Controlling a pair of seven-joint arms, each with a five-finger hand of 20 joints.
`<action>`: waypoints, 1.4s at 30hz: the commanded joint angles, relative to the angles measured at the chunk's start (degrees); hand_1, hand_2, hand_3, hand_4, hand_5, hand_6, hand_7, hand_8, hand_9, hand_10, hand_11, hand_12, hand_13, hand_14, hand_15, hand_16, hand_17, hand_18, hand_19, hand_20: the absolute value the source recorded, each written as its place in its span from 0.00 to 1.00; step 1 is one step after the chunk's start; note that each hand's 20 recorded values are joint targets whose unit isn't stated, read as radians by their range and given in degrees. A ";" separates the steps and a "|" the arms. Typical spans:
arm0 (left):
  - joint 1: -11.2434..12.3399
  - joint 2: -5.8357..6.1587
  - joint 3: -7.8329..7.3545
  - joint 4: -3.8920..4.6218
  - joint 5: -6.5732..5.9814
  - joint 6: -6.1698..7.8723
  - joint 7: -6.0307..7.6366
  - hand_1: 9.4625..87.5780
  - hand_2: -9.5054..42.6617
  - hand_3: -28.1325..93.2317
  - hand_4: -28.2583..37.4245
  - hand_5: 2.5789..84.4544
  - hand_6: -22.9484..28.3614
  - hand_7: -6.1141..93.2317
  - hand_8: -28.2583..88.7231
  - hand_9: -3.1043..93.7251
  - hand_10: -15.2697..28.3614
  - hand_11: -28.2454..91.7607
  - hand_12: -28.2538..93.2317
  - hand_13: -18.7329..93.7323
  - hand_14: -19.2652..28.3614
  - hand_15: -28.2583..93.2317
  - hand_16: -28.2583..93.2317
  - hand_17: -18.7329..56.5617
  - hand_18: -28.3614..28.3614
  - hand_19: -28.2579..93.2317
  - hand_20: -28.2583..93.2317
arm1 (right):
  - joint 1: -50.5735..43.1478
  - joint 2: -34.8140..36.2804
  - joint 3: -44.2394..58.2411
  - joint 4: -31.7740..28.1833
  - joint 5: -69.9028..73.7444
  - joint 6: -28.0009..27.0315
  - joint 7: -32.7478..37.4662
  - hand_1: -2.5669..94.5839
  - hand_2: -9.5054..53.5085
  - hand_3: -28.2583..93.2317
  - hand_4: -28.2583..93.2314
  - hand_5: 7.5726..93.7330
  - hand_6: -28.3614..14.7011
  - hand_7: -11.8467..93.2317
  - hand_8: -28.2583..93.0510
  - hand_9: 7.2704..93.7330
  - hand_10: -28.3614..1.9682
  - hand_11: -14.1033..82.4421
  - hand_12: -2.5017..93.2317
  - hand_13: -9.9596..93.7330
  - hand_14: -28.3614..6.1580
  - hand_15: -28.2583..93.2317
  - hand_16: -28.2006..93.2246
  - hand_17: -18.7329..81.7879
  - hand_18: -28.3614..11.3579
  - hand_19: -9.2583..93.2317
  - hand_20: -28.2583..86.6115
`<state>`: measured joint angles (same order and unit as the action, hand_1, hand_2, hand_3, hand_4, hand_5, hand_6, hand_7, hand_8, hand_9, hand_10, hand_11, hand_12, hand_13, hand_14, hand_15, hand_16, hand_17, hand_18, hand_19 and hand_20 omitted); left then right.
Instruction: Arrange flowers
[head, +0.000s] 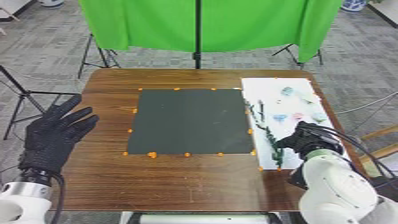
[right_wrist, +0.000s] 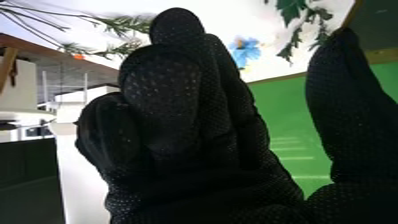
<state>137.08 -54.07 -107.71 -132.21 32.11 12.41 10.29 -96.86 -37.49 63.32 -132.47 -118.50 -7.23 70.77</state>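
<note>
In the head view my right hand (head: 306, 138) is over the lower right part of a white board (head: 266, 86), close beside green leafy stems (head: 277, 145). Pale blue (head: 287, 91) and pink (head: 298, 116) flower heads lie farther up the board. The right wrist view has my right hand (right_wrist: 182, 115) with relaxed fingers, its thumb apart and nothing held between. Beyond the fingertips are a blue flower (right_wrist: 244, 51), dark green leaves (right_wrist: 291, 10) and a fine-leaved sprig (right_wrist: 124, 25). My left hand (head: 55, 135) is open, held up at the table's left side.
A dark square mat (head: 191, 120) with orange markers round its border lies mid-table, left of the white board. The brown wooden table (head: 178, 187) extends in front of it. Behind stand a green cloth (head: 155, 25) and black stands.
</note>
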 joint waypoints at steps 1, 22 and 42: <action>-0.04 0.17 0.47 0.21 0.26 0.02 -0.68 0.14 0.34 0.86 0.00 0.38 0.61 0.16 0.18 0.34 0.80 0.44 0.32 0.36 0.98 0.62 0.16 0.12 1.00 0.70 0.20 | 3.18 0.51 -4.54 2.41 -1.11 -1.28 1.68 0.38 0.07 0.78 0.08 0.71 0.38 0.24 0.16 0.82 0.28 0.51 0.23 0.85 0.44 0.78 0.36 0.76 0.28 1.00 0.58; -0.55 0.03 0.67 0.46 0.33 -0.25 -1.36 0.14 0.34 0.86 0.00 0.38 0.61 0.16 0.18 0.34 0.80 0.44 0.32 0.36 0.97 0.62 0.16 0.12 1.00 0.70 0.21 | 11.98 0.08 -19.00 8.31 -5.46 -5.37 3.11 0.38 0.06 0.78 0.07 0.73 0.39 0.26 0.17 0.82 0.28 0.52 0.23 0.85 0.45 0.78 0.36 0.75 0.28 1.00 0.58; -0.38 0.01 0.69 0.40 0.24 -0.15 -1.16 0.14 0.34 0.86 0.00 0.38 0.61 0.16 0.18 0.34 0.80 0.44 0.32 0.36 0.98 0.62 0.16 0.12 1.00 0.70 0.21 | 14.09 0.86 -28.53 13.86 -7.57 1.33 -2.16 0.60 0.00 0.80 0.01 0.85 0.54 0.33 0.32 0.93 0.53 0.52 0.29 0.92 0.61 0.75 0.38 0.74 0.23 1.00 0.64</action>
<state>136.13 -53.88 -107.17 -132.10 32.12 12.38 9.63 -78.22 -37.51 36.40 -121.21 -127.46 -14.22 72.83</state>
